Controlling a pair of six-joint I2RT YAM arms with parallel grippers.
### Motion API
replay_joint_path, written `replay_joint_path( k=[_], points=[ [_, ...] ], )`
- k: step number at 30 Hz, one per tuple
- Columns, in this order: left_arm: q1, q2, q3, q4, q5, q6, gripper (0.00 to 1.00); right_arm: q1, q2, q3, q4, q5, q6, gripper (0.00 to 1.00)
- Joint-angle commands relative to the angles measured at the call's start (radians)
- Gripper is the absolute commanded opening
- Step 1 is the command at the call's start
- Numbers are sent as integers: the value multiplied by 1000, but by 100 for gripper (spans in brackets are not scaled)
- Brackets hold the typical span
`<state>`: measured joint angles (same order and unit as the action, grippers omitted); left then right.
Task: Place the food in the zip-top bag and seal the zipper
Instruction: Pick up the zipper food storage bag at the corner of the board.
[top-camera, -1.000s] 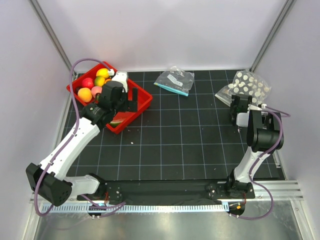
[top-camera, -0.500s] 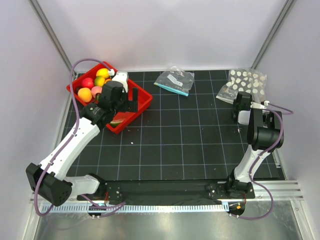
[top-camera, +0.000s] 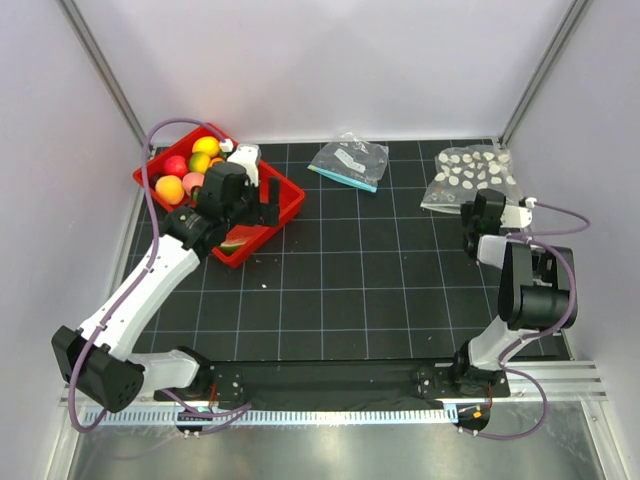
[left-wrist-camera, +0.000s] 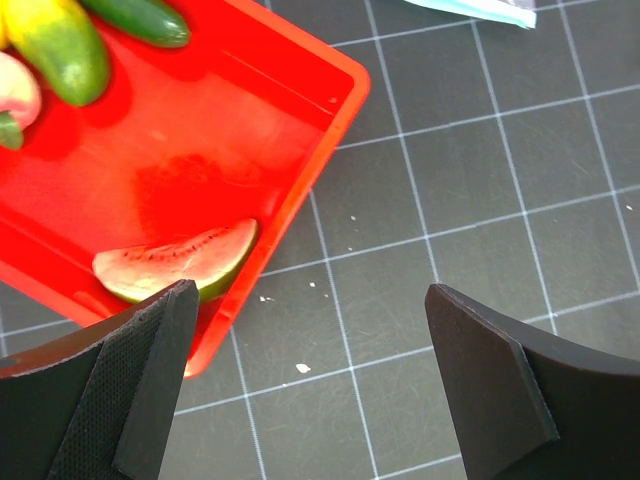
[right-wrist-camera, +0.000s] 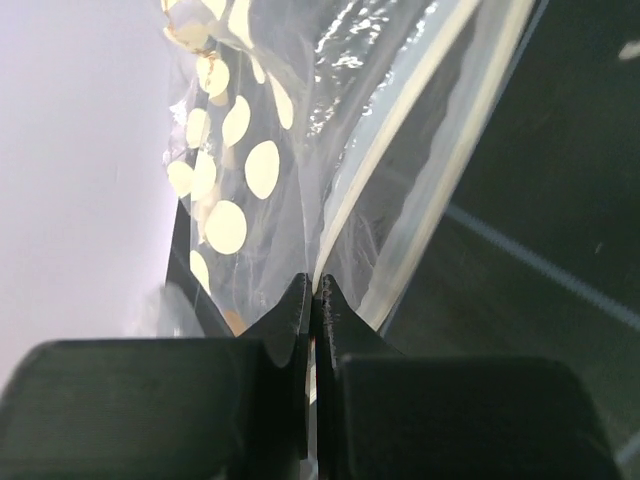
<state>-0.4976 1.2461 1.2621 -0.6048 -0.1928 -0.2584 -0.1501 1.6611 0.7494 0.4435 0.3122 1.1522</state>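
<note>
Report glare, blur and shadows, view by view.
Top external: even, diffuse light, faint shadows, all sharp. Left wrist: red bin and watermelon slice crisp; left tool fingers dark. Right wrist: white glare streaks on the zip-top bag; right tool looms soft-focused.

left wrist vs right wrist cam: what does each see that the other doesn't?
Left wrist only: the red tray holding a watermelon slice, framed by the open left gripper. Right wrist only: the right gripper shut on the zip-top bag, with its zipper leading away from the fingertips. Both: the black gridded mat.
</note>
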Motion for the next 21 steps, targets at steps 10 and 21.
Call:
replay_joint_path(
  k=[10,21],
  points=[
    [-30,9,20,63,190,13,100,325,-443,-136,-140,11,-155,1],
    [-128,29,-20,155,346,33,100,653,-618,-128,-302,59,-187,1]
  ],
)
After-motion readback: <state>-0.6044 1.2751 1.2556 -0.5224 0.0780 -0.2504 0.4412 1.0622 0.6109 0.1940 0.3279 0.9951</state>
